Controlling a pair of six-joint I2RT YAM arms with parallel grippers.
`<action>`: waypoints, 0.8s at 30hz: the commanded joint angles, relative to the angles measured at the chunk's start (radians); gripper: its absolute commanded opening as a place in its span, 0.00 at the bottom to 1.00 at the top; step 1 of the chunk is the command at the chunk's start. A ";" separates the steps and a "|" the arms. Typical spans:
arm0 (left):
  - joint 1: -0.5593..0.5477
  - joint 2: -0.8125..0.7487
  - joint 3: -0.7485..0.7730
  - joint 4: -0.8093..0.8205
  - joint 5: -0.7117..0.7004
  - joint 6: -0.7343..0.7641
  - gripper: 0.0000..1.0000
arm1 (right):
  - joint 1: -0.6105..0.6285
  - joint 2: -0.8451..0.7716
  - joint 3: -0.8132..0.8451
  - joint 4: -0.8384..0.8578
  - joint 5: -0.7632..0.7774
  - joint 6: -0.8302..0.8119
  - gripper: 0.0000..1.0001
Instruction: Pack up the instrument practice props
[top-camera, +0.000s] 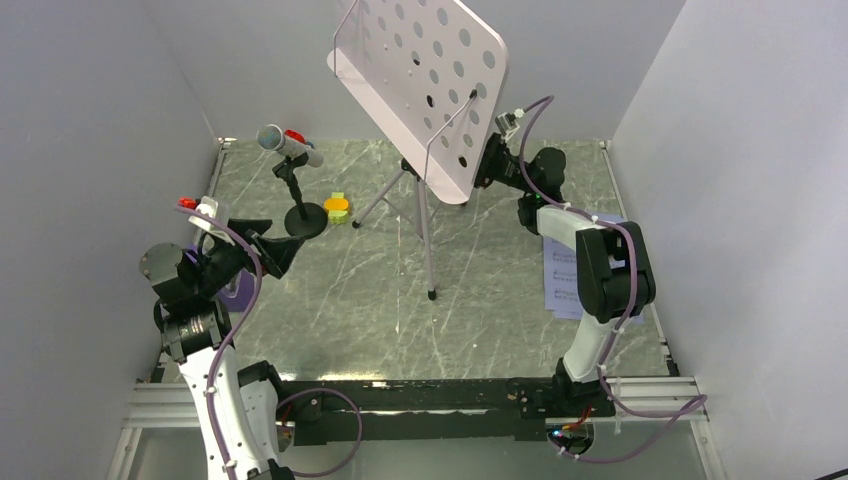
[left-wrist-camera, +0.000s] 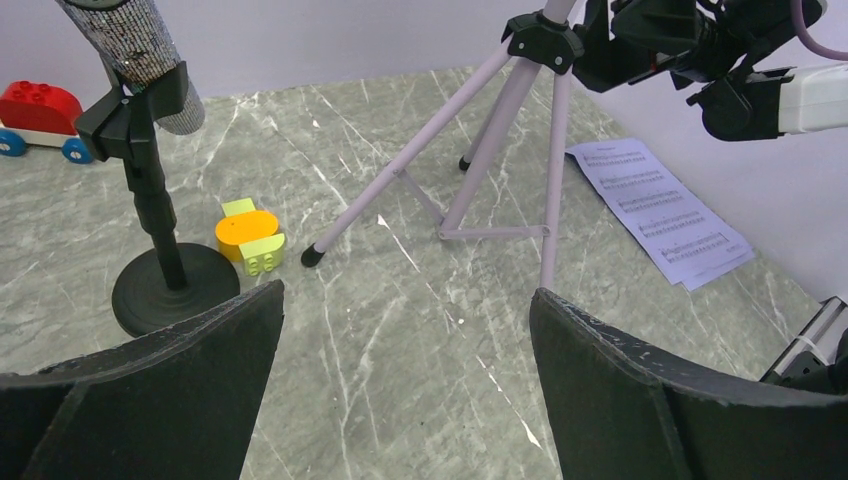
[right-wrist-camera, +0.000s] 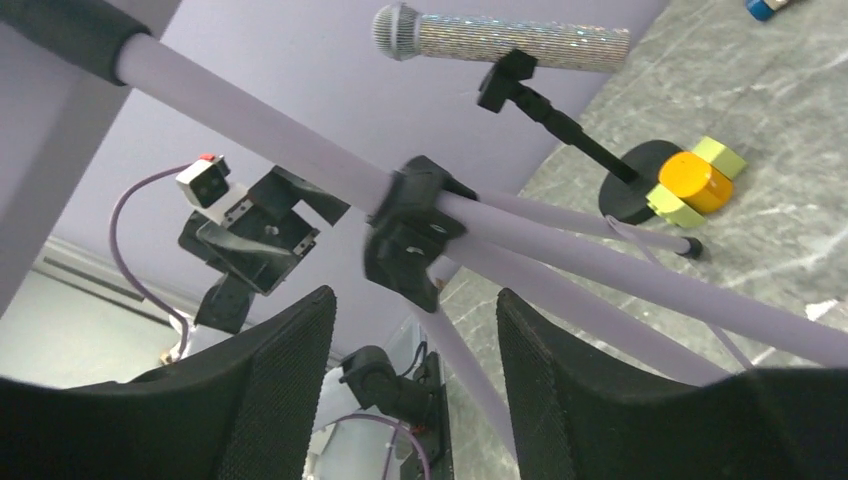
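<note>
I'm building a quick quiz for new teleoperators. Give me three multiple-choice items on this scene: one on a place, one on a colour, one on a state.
1. Where are the sheet-music pages?
A. Lying flat on the table, on its right side
B. Held in a gripper
C. Propped against the back wall

2. What colours is the block beside the microphone stand?
A. Blue and white
B. Orange and yellow-green
C. All black

3. What state is the left gripper in?
A. Shut on the block
B. Open, holding nothing
C. Shut on a page

Answers:
1 A: the left wrist view shows the pages lying flat on the marble top.
2 B: an orange round piece sits on yellow-green bricks.
3 B: its fingers stand wide apart with only bare table between them.
</note>
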 joint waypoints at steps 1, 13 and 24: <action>0.003 0.005 -0.006 0.052 0.015 -0.022 0.97 | 0.026 0.008 0.058 0.124 -0.030 0.072 0.59; 0.003 0.002 -0.007 0.035 0.013 -0.009 0.97 | 0.052 -0.007 0.084 0.043 -0.032 -0.149 0.12; 0.003 -0.005 -0.006 0.024 0.014 -0.002 0.97 | 0.111 -0.128 0.095 -0.295 0.020 -0.614 0.18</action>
